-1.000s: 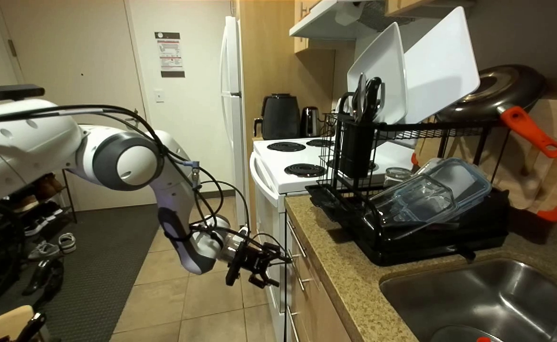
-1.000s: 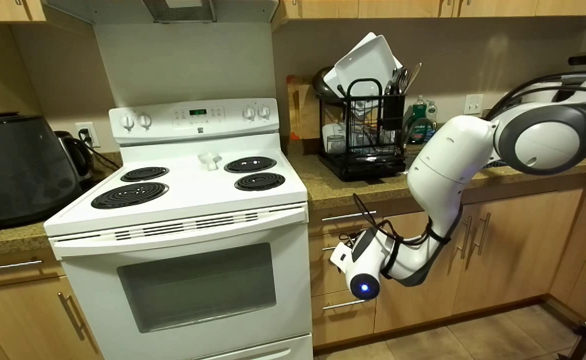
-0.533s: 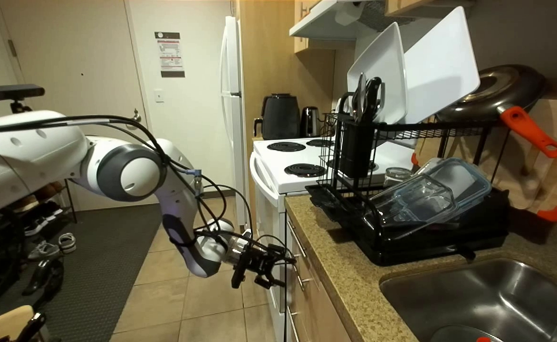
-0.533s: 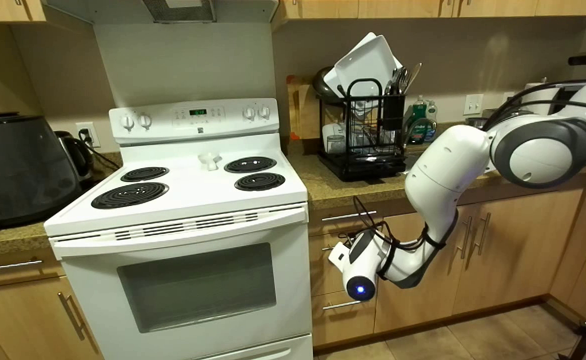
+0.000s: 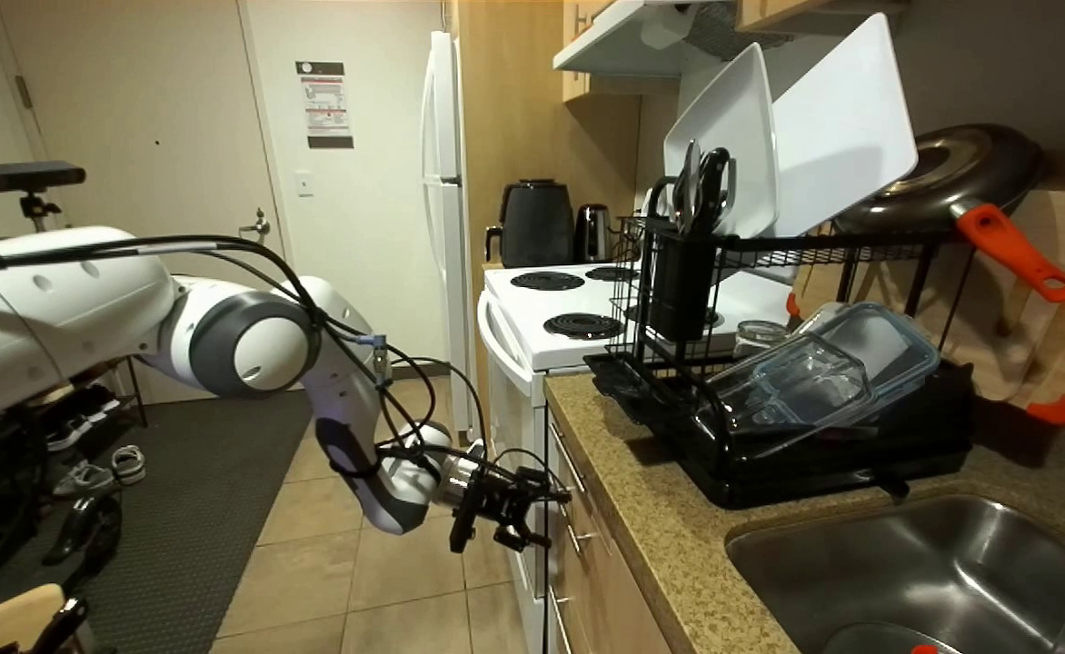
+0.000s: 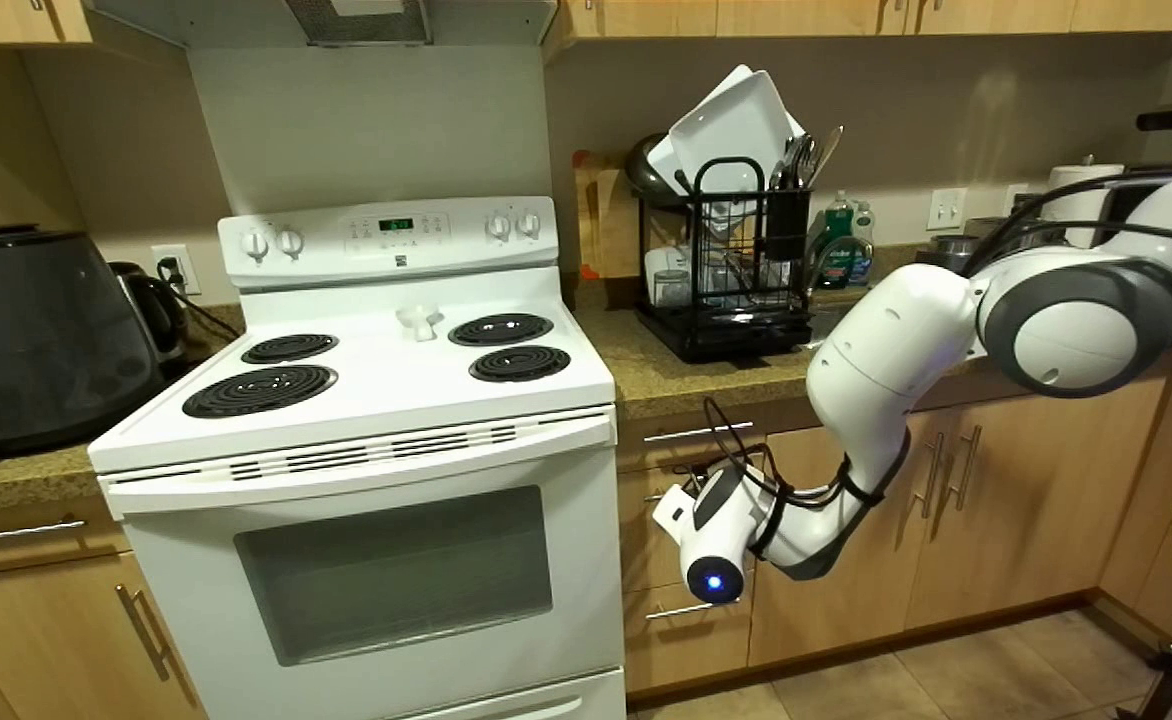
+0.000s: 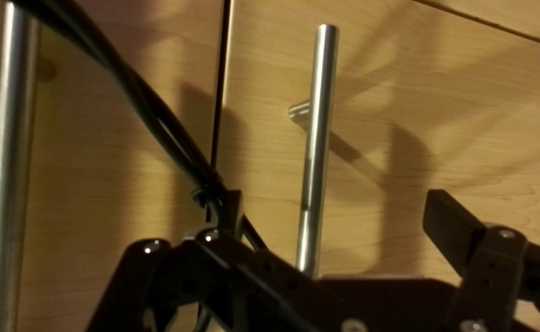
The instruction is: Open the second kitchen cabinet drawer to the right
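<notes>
Gaping black two-fingered gripper (image 7: 337, 219): jaws spread apart, silver bar handle (image 7: 319, 138) showing between them.
Flat-fronted pale-wood drawer (image 7: 390, 106): closed, second from top in the pale-beige base cabinet (image 6: 1046, 520), beside the white coil stove (image 6: 396, 380).

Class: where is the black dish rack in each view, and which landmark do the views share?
In an exterior view: the black dish rack, right of centre, nearer the camera than the white stove.
In an exterior view: the black dish rack, upper half, right of the white stove.
Wrist view: not in it.
Shared landmark: metal drawer handles, visible in all three views.
</notes>
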